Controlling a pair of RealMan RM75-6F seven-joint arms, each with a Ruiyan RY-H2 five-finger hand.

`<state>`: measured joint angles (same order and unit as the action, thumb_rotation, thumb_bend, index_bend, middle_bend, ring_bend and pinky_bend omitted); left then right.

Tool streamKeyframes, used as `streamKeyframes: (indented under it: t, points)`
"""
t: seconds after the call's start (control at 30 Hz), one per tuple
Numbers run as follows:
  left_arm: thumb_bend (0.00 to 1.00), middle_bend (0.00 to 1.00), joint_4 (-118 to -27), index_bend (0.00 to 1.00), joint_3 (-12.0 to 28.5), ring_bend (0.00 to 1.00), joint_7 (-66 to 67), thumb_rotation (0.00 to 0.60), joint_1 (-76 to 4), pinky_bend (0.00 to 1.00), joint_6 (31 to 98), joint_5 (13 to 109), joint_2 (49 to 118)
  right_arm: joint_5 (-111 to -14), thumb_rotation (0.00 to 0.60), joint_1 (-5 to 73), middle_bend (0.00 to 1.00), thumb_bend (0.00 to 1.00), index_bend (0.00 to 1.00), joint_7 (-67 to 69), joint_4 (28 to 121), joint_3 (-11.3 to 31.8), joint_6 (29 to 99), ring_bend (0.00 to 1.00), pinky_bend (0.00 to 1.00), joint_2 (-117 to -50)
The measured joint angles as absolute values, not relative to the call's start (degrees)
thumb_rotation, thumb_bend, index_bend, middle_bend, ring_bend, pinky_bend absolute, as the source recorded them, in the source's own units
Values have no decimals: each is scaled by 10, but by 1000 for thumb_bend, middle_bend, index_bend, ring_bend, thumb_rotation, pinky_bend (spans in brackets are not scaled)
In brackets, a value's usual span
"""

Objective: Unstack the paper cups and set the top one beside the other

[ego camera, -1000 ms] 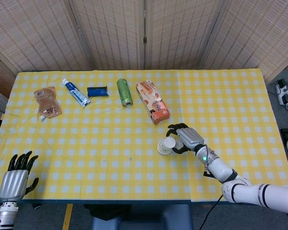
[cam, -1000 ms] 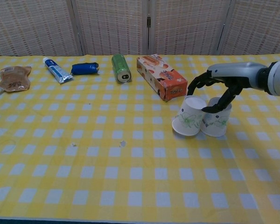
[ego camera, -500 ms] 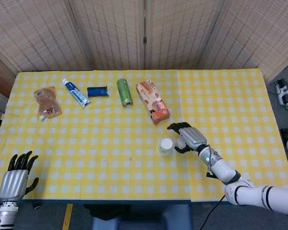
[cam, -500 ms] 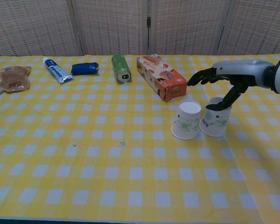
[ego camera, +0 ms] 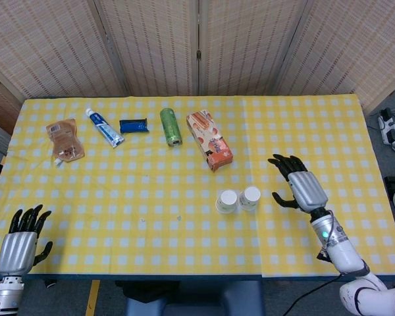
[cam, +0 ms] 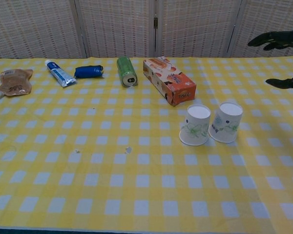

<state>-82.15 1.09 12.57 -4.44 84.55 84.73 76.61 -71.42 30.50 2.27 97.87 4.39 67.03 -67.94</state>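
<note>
- While the right hand was closed around the cups one second ago, it now stands well apart from them, to their right, with fingers spread and nothing in it.
- Both white paper cups with green print stand upside down on the yellow checked tablecloth, just beside each other: the left cup and the right cup almost touch at their wide rims.
- An orange carton box lies near, just behind the cups.
- Open cloth lies in front of the cups up to the near table edge, and also to their left.
- At the near left corner, the left hand hovers above the table, fingers extended and a little apart, holding nothing.
</note>
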Motion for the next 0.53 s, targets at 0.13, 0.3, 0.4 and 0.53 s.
streamKeyframes:
  t: [0.13,0.3,0.4,0.53]
  points:
    - [384,103,-824,186,12,102,129,600,-45,0,852,856,769,-775,600,238,23,395,64,60,965,18,750,25,26,-669]
    - [384,103,-831,174,12,99,138,600,-46,0,864,868,772,-838,600,174,0,395,1,107,929,-15,822,0,0,-662]
    - [384,103,-837,173,12,99,144,600,-45,0,870,873,772,-865,600,143,0,395,0,127,903,-28,858,0,0,-669]
    - [384,103,-841,165,13,97,149,600,-45,0,877,878,774,-889,600,115,0,395,0,156,875,-39,884,0,0,-679]
